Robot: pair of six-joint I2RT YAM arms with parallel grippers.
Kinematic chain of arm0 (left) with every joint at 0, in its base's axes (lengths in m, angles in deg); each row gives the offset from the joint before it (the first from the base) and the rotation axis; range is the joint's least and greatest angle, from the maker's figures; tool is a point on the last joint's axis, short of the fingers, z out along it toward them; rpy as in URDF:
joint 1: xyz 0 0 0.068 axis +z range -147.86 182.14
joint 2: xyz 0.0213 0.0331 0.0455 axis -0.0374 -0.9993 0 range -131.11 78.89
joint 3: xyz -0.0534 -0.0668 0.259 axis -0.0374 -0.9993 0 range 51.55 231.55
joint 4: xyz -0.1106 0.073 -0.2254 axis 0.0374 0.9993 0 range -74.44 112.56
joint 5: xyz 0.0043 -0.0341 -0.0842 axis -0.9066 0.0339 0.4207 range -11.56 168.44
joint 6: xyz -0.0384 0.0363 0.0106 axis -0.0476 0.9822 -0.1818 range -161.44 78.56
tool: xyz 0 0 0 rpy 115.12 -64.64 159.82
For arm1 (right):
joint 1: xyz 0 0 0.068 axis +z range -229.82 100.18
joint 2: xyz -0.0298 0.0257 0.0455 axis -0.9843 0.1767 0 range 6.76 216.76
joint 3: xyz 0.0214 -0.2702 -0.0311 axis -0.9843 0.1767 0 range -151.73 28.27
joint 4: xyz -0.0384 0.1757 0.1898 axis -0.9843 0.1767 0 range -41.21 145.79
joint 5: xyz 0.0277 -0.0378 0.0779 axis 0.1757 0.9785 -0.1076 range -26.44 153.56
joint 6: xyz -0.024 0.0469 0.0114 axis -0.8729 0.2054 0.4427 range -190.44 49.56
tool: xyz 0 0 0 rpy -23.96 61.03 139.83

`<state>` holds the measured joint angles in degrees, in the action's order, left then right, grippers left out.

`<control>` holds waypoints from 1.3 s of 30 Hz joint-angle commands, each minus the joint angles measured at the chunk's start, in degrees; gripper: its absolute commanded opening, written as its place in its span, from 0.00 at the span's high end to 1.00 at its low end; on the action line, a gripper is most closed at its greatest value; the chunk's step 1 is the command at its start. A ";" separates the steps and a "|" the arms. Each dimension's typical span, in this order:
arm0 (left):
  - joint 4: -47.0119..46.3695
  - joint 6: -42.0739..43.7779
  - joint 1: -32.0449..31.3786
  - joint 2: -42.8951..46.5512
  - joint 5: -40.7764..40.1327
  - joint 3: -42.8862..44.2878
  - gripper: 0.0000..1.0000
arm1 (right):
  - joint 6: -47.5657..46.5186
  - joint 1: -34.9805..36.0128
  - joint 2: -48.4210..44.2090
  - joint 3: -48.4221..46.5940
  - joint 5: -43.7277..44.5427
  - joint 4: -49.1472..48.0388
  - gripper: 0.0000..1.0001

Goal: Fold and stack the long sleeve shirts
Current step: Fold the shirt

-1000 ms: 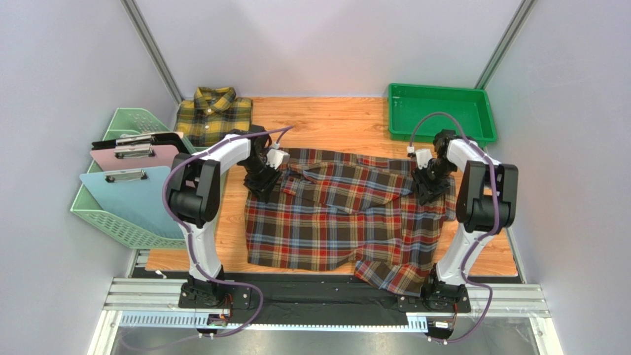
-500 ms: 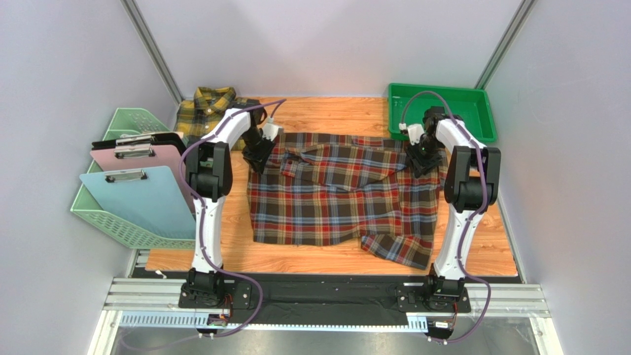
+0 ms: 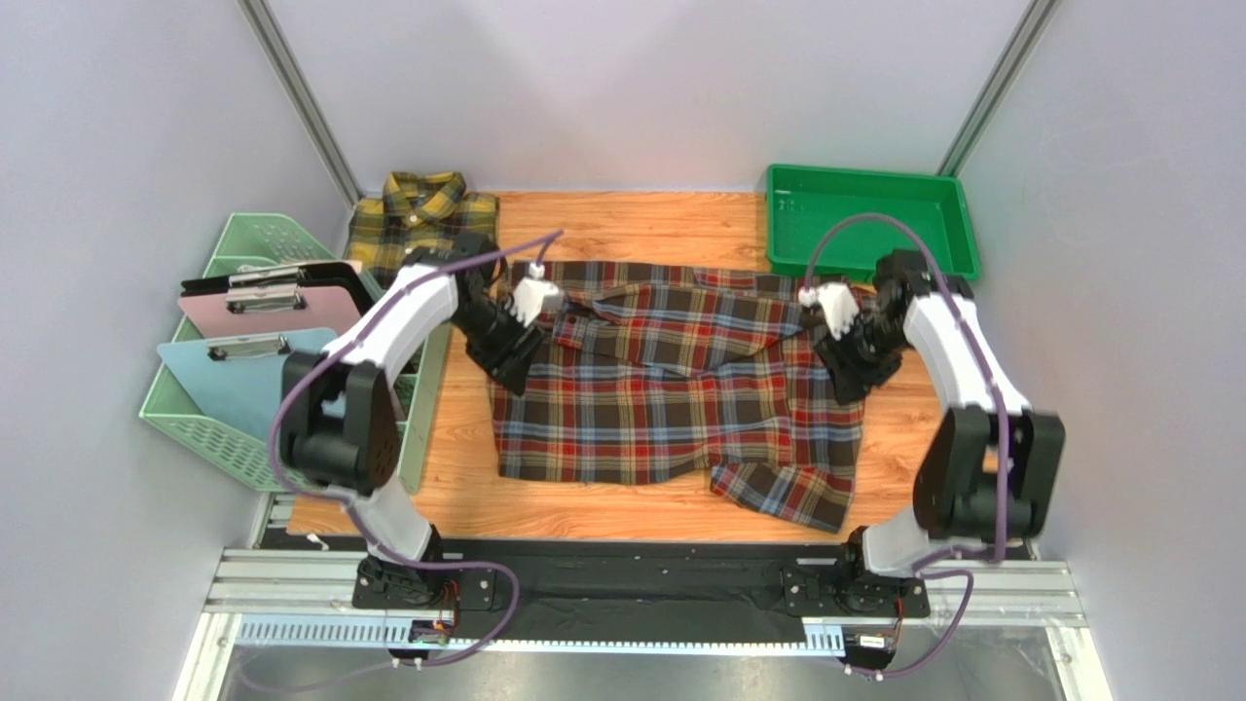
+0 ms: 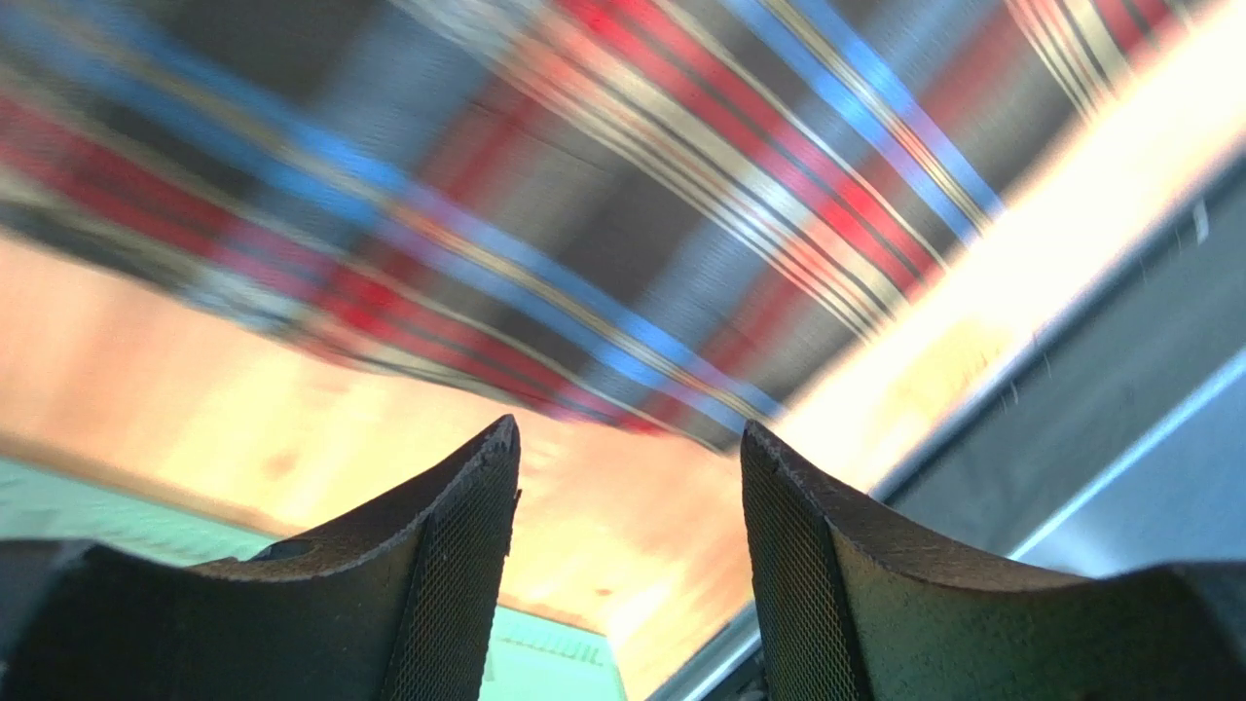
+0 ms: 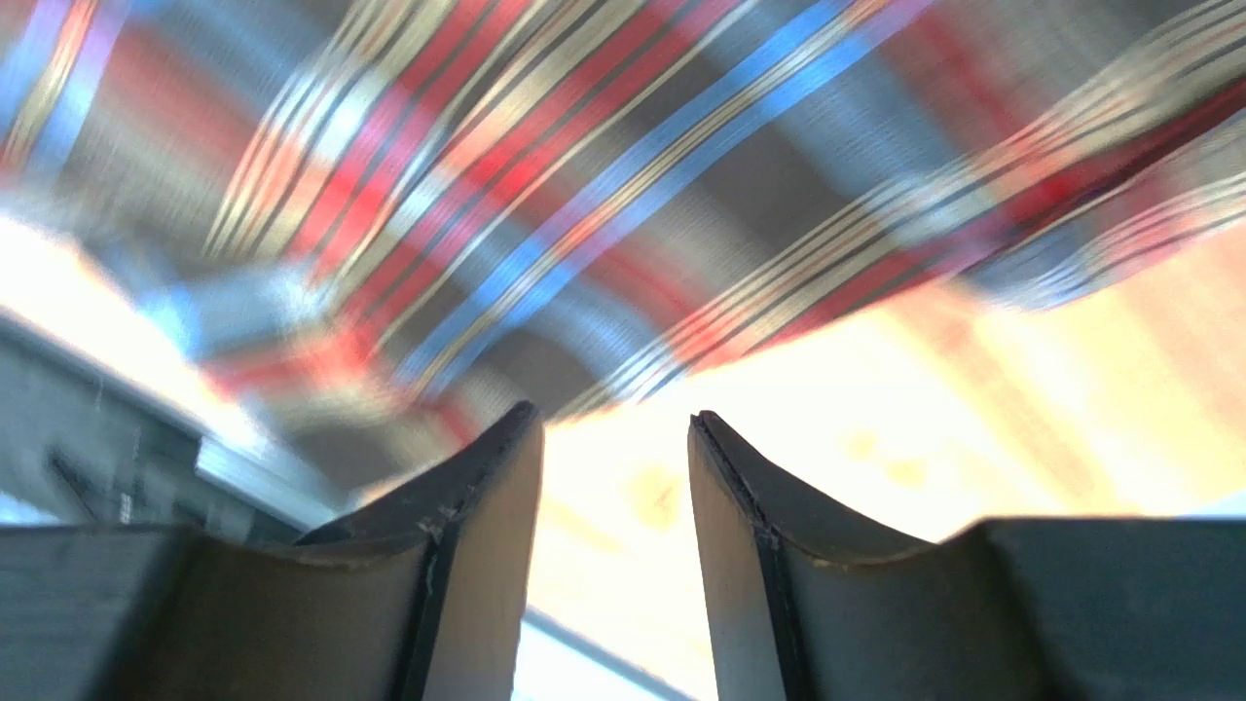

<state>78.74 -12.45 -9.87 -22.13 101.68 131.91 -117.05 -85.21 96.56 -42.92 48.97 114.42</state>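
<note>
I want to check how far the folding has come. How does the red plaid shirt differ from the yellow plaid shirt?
The red plaid shirt lies spread out in the middle of the table, while the yellow plaid shirt is folded into a compact bundle at the far left corner. The red one covers much more of the table than the yellow one. Both have a check pattern and rest on the wood.
</note>
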 commanded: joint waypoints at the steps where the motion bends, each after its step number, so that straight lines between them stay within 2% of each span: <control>1: -2.09 11.33 -1.87 10.56 3.74 -12.48 0.36 | -16.36 -0.15 -11.90 14.02 -2.64 4.51 0.53; 6: -4.37 15.03 -3.80 18.47 1.90 -23.04 0.38 | -26.85 -0.24 -27.10 26.01 -4.22 7.23 0.53; 9: -6.30 16.97 -6.18 20.93 -0.48 -27.35 0.38 | -27.67 0.20 -29.94 31.46 -2.91 5.67 0.53; 11: -7.19 17.41 -7.24 21.56 -1.88 -29.46 0.38 | -28.88 0.55 -29.86 32.26 -1.77 4.43 0.51; 12: -7.97 17.85 -7.32 21.73 -2.15 -30.08 0.37 | -29.41 0.99 -29.34 33.13 -1.24 3.99 0.47; 16: -8.95 18.99 -7.77 20.86 -3.64 -31.05 0.36 | -31.08 4.68 -26.26 36.39 2.28 0.56 0.43; 22: -10.79 19.52 -7.85 20.94 -4.79 -31.66 0.36 | -33.19 12.22 -24.85 39.28 2.63 -2.25 0.44; 26: -11.06 19.08 -7.94 21.99 -4.44 -32.01 0.37 | -31.98 15.58 -22.13 39.39 2.99 -4.62 0.55; 29: -10.97 21.54 -9.08 24.62 -4.44 -34.03 0.38 | -28.54 16.64 -20.98 39.12 3.69 -5.50 0.67; 32: -10.97 24.18 -12.15 27.17 -5.93 -36.49 0.38 | -27.31 16.64 -22.21 39.64 4.13 -5.95 0.83; 33: -11.06 25.14 -13.03 27.88 -6.45 -37.02 0.38 | -26.61 16.72 -22.65 39.82 4.39 -6.21 0.95; 34: -11.15 25.41 -14.34 28.50 -7.24 -37.81 0.38 | -25.99 16.73 -24.13 40.08 4.66 -6.47 1.00; 39: -11.50 25.41 -16.02 30.61 -7.42 -38.34 0.39 | -24.23 15.50 -30.37 38.08 4.93 -2.97 1.00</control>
<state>68.01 10.39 -25.01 6.51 94.41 93.55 -143.21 -68.88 71.07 -2.88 54.09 109.94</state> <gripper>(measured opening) 0.613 0.003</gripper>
